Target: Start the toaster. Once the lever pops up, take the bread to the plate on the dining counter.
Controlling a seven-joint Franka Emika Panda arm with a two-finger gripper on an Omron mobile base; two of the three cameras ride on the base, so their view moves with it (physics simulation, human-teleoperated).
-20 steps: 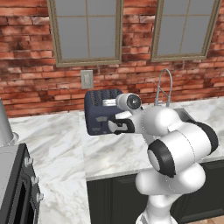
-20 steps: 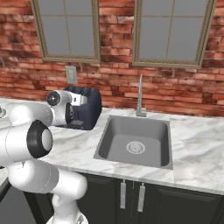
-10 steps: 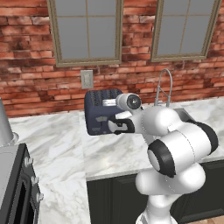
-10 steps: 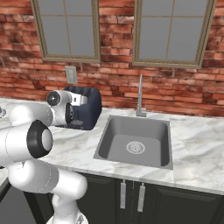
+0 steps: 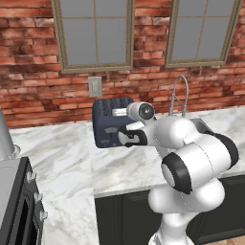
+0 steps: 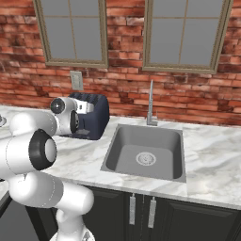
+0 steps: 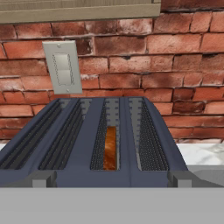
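The dark navy toaster (image 5: 109, 123) stands on the marble worktop against the brick wall, also seen as the toaster (image 6: 95, 116) from the right. In the hand view I look down on the toaster (image 7: 87, 175) from its front, and the brown bread (image 7: 110, 151) sits low in the third slot from the left. My gripper (image 5: 127, 139) is pressed close to the toaster's front face at its top edge. Its fingers are too small and dark to tell whether they stand open or shut. The plate and the dining counter are out of view.
A steel sink (image 6: 145, 153) with a tall faucet (image 6: 150, 101) lies right of the toaster. A wall outlet (image 7: 63, 72) is on the bricks behind it. A stove (image 5: 16, 206) and a steel pot (image 5: 5, 139) are at the far left.
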